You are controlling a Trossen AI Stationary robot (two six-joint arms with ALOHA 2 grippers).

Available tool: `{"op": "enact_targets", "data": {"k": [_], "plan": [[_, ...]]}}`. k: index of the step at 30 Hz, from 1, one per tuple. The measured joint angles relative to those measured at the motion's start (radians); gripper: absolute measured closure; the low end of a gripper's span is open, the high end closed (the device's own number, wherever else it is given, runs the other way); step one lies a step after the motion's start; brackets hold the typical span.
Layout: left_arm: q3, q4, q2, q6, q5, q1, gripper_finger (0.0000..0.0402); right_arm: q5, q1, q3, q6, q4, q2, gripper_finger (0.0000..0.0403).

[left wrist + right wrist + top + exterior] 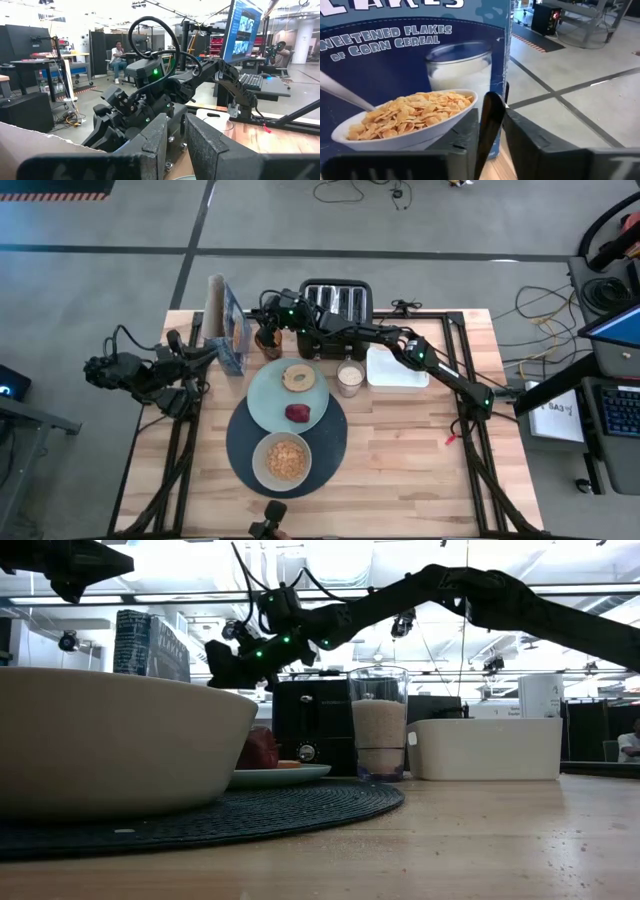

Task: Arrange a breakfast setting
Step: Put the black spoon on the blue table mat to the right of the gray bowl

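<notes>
Writing: a blue cereal box (415, 75) is shown at close range in the right wrist view. "FLAKES" and "SWEETENED FLAKES OF CORN CEREAL" are read on its face (first letters partly cut off), above a printed bowl of flakes, a glass of milk and a spoon. In the high view the same box (231, 327) is seen upright at the table's (420, 450) far left.

Setting, as seen from above:
- Placemat (330, 442): round, dark blue, woven, laid at the table's middle.
- Plate (268, 402): pale mint, resting on the placemat's far part and overhanging its edge.
- Bagel (298, 378): tan ring, laid on the plate's far side.
- Fruit (298, 413): small, dark red, on the plate's near side.
- Bowl (282, 460): beige, filled with flakes, set on the placemat's near part.
- Milk glass (349, 379): clear, mostly full, placed just right of the plate, off the placemat.
- Spoon (488, 127): dark, seen edge-on, clamped between the right gripper's fingers.

Right gripper (267, 332): reached across the table's far edge, beside the cereal box and beyond the plate; fingers are closed on the spoon, held above the table in the low view.

Left gripper (175, 142): parked over the table's left edge; fingers are held nearly together with a narrow gap, nothing between them.

A black toaster (337, 298) and a white tray (396, 370) are noted at the far side.
</notes>
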State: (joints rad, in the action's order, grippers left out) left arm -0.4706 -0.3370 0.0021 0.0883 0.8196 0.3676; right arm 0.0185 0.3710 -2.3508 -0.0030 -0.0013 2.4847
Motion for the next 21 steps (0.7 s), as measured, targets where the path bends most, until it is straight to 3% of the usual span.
{"op": "enact_targets", "data": {"k": [8,15,21], "plan": [[0.000,0.000,0.000,0.000,0.000,0.000,0.0349,0.000,0.000,0.000,-0.045,0.007,0.000,0.0389],[0.000,0.000,0.000,0.000,0.000,0.000,0.0349,0.000,0.000,0.002,-0.073,-0.010,-0.031,0.0394],[0.000,-0.012,0.000,-0.033,0.000,0.000,0.0349,0.011,-0.002,0.002,-0.044,-0.134,-0.097,0.0394]]}}
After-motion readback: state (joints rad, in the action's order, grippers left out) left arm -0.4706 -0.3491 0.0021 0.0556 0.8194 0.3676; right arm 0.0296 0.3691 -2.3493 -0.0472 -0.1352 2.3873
